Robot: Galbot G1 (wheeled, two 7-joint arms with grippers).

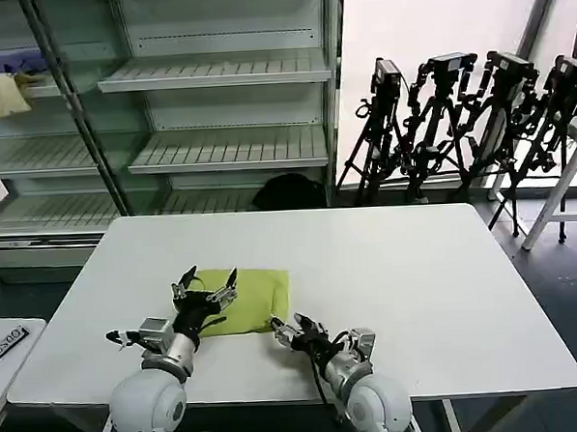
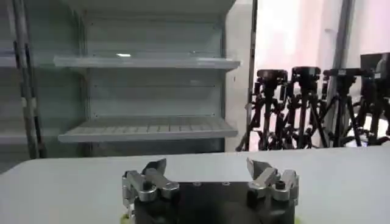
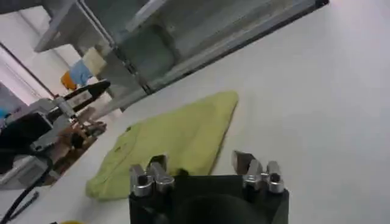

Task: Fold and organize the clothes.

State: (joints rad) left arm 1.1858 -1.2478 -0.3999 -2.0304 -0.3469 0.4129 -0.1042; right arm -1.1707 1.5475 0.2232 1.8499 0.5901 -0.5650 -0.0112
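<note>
Left claw (image 1: 207,283) open, covering folded shirt's (image 1: 254,297) left edge.

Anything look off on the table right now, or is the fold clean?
Nothing stands out. The lime shirt lies as a compact folded rectangle, flat on the white table, with nothing spilled or damaged. The left hand is open over its near-left part; the right hand is open beside its near-right corner.
</note>
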